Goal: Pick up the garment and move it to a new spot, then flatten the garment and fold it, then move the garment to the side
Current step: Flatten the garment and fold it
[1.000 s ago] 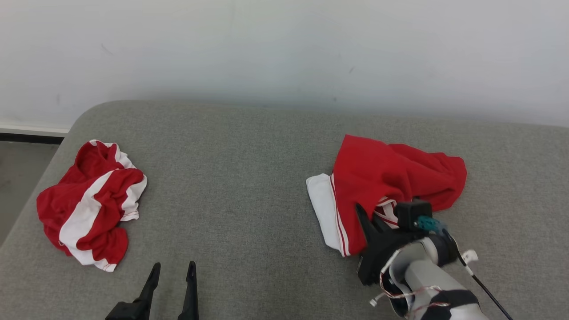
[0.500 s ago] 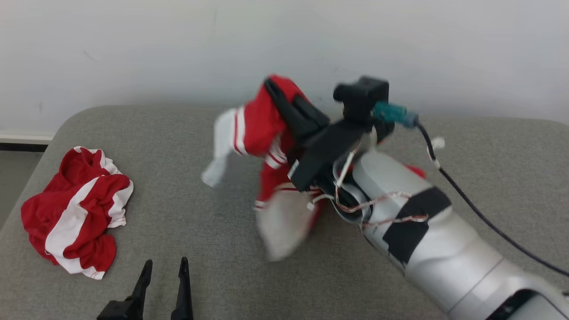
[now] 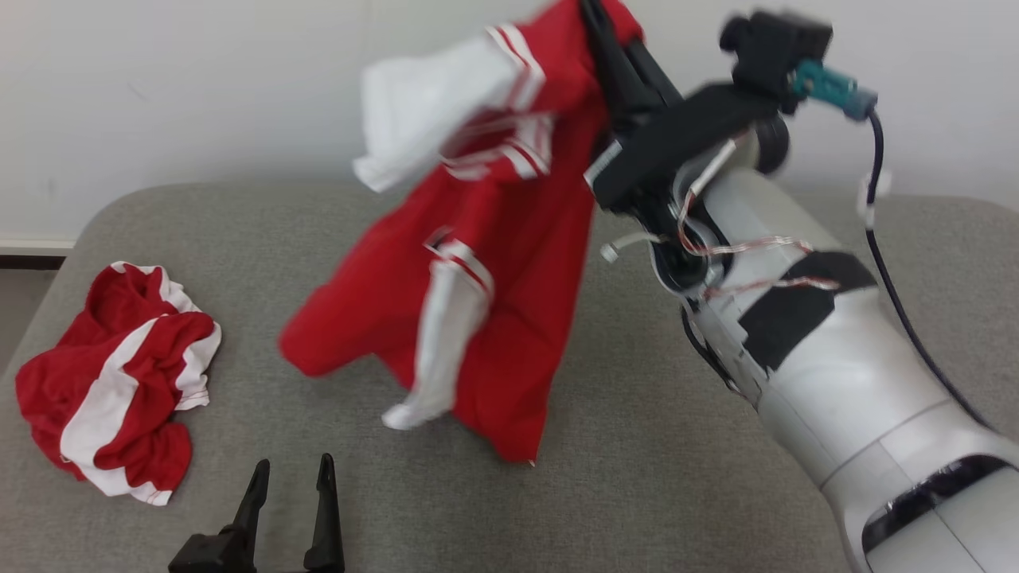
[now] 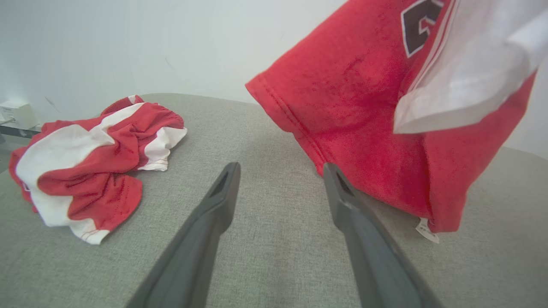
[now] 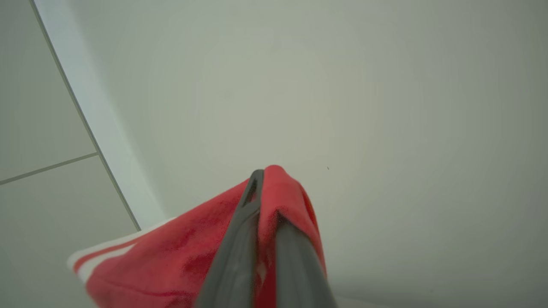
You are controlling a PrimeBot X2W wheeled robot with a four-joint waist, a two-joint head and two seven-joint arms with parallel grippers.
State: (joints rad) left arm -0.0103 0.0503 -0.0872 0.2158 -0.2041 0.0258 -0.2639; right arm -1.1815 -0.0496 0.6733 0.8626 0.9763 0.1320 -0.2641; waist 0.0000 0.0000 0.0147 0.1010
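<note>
A red garment with white sleeves and striped trim hangs in the air above the grey cushion, blurred by motion, its lower hem close to the fabric surface. My right gripper is raised high near the top of the head view and is shut on the garment's upper edge; the right wrist view shows red cloth pinched between the two fingers. My left gripper rests low at the front left, open and holding nothing. In the left wrist view the hanging garment is just right of the open fingers.
A second red and white garment lies crumpled at the cushion's left end, also seen in the left wrist view as a heap. A pale wall stands behind the cushion. The right forearm crosses the right side.
My right gripper has lifted the garment from the cushion's right part up and leftward; it now hangs unfurled in the air. The head camera has shifted a little. The left gripper has stayed put.
</note>
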